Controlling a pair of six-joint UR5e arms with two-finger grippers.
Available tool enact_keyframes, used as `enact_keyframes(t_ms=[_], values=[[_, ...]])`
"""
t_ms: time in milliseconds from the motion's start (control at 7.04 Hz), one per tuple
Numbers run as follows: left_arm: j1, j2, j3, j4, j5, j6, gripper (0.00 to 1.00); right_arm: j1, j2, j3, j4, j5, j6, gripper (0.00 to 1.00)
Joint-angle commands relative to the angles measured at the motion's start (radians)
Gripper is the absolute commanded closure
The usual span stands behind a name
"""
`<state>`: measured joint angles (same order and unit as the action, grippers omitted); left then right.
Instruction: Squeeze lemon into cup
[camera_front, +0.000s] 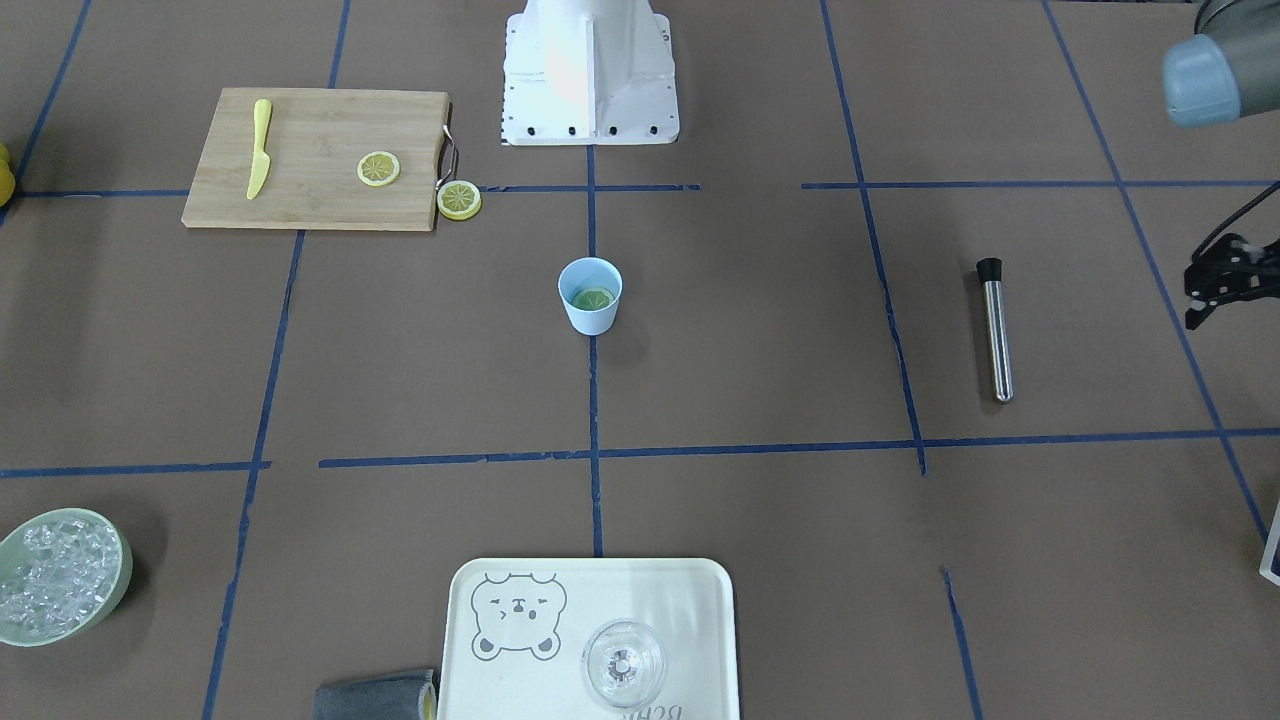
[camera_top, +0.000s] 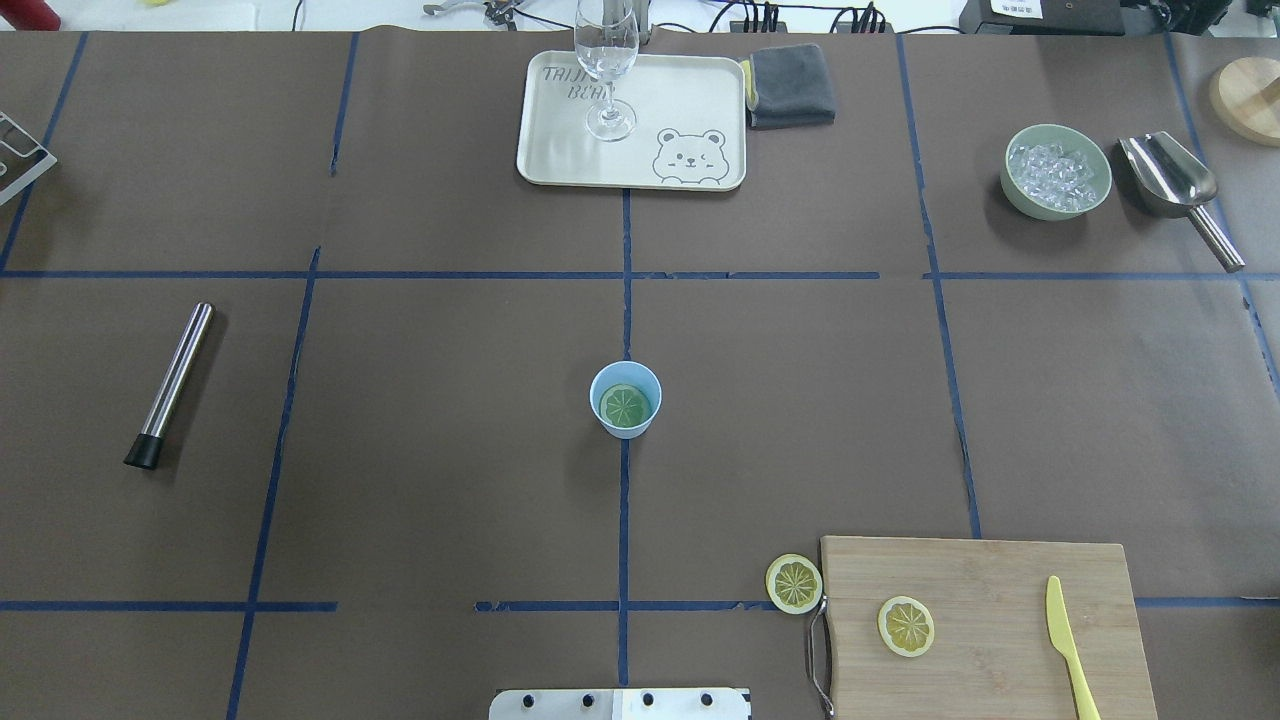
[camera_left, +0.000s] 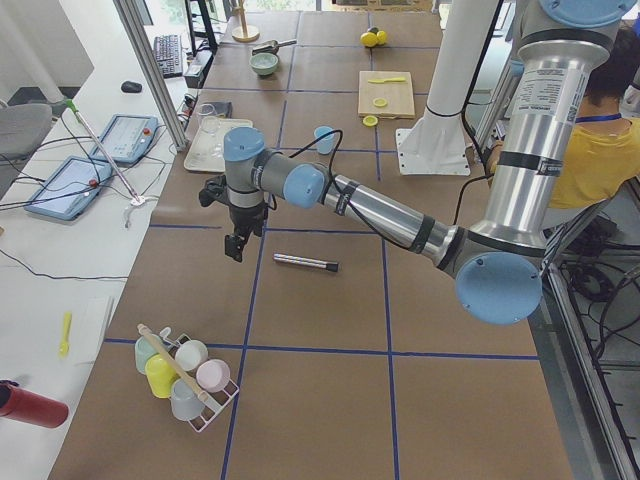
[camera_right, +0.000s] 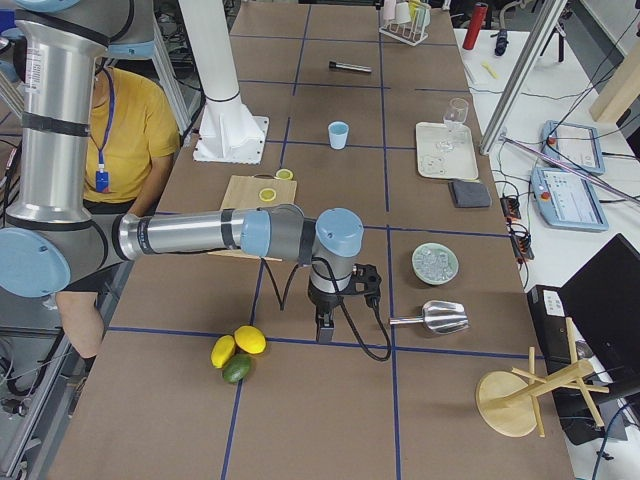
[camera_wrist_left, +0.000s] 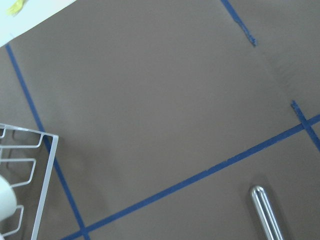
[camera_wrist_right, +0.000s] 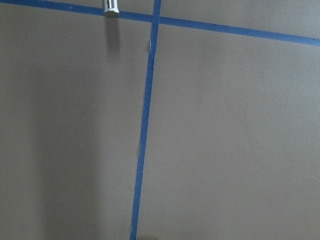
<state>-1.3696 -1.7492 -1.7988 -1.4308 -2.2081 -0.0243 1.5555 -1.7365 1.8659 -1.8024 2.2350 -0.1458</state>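
Observation:
The light-blue cup (camera_top: 607, 378) stands upright at the table's middle, with one lemon slice (camera_top: 625, 406) lying flat inside it; both also show in the front view, the cup (camera_front: 590, 315) and the slice (camera_front: 593, 298). A second slice (camera_top: 906, 626) lies on the cutting board (camera_top: 1000, 580). A third slice (camera_top: 794, 583) lies on the table at the board's corner. My left gripper (camera_left: 237, 243) hangs over the table far left of the cup, near the muddler; its jaws are wide open. My right gripper (camera_right: 325, 325) hangs far right, near the scoop; I cannot tell its state. Both are empty of lemon.
A yellow knife (camera_top: 1068, 640) lies on the board. A steel muddler (camera_top: 172, 382) lies at left. A tray (camera_top: 560, 150) with a clear glass (camera_top: 606, 60), a grey cloth (camera_top: 792, 85), a bowl of ice (camera_top: 1057, 178) and a scoop (camera_top: 1170, 178) are at the far side. A cup rack (camera_left: 185, 378) stands near the left end.

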Motion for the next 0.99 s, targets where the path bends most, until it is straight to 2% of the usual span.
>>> enact_keyframes(t_ms=[0,142,426,852], values=[[-0.11,0.078,-0.005,0.093,-0.009,0.059,0.0,0.0,0.0,-0.001,0.0,0.002,0.002,0.0],[-0.164,0.15,0.01,0.069,-0.019,0.272,0.0,0.0,0.0,0.001,0.0,0.002,0.002,0.0],[-0.198,0.223,0.01,0.062,-0.145,0.308,0.0,0.0,0.0,0.001,0.0,0.002,0.002,0.0],[-0.2,0.25,0.012,0.044,-0.198,0.305,0.0,0.0,0.0,0.001,0.0,0.003,0.003,0.0]])
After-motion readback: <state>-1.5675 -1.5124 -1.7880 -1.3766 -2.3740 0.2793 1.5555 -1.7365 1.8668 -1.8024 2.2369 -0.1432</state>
